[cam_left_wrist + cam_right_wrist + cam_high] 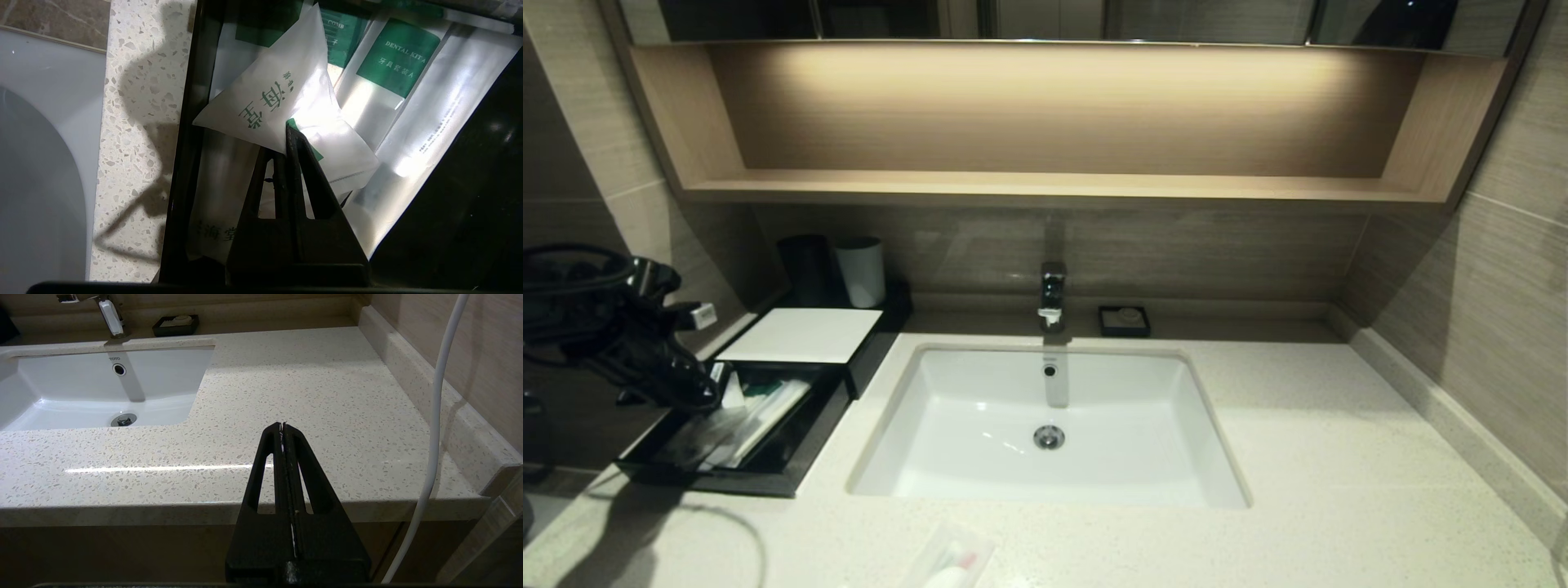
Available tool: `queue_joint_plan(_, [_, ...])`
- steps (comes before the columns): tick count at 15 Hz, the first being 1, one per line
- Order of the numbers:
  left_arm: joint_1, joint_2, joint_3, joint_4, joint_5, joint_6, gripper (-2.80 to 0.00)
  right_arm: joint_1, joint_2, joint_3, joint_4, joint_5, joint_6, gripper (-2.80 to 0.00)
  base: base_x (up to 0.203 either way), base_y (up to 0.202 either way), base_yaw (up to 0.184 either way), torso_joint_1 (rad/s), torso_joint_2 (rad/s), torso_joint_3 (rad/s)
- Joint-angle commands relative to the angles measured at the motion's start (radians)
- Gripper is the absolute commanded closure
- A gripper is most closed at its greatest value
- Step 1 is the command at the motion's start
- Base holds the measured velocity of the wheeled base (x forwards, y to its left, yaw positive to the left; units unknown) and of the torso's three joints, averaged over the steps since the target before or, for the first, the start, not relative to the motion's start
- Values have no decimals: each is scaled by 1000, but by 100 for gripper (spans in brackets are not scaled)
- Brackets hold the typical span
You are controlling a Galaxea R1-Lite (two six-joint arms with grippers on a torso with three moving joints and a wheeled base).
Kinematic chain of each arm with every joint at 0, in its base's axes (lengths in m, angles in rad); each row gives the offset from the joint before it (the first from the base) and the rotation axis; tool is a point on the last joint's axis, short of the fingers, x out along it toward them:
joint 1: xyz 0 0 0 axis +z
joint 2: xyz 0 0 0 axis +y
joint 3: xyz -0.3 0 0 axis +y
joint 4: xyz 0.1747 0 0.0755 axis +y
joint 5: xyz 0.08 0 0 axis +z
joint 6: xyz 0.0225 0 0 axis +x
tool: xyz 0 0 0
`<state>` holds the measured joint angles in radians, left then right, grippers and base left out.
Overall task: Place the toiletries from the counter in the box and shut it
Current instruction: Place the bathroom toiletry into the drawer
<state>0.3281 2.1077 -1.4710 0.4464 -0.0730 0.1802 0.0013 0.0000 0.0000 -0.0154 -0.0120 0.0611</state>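
Left wrist view alone shows the left gripper (286, 134) pinching a white sachet (278, 90) over the box (184, 163).

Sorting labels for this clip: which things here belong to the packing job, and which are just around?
Job: left gripper shut on white sachet; open box; packs inside; packet on counter.
Around: tumblers, soap dish, faucet, sink, parked right gripper.
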Motion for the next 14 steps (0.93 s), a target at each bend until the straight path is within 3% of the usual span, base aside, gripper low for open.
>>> queue_joint_plan(1, [0, 5, 5, 5, 2, 1, 0, 0, 0, 0, 0, 0, 0, 0, 0, 0, 0, 0, 0, 0])
queue_joint_plan(3, [0, 11, 14, 6, 9, 8, 0, 0, 0, 0, -1, 0, 0, 0, 0, 0, 0, 0, 0, 0])
queue_joint_plan(4, [0, 11, 15, 6, 6, 16, -280, 0, 0, 0, -1, 0, 0, 0, 0, 0, 0, 0, 0, 0])
queue_joint_plan(10, [-1, -32, 15, 3, -6, 21, -280, 0, 0, 0, -1, 0, 0, 0, 0, 0, 0, 0, 0, 0])
queue_joint_plan(14, [-6, -201, 56, 7, -5, 23, -280, 0, 0, 0, 0, 0, 0, 0, 0, 0, 0, 0, 0, 0])
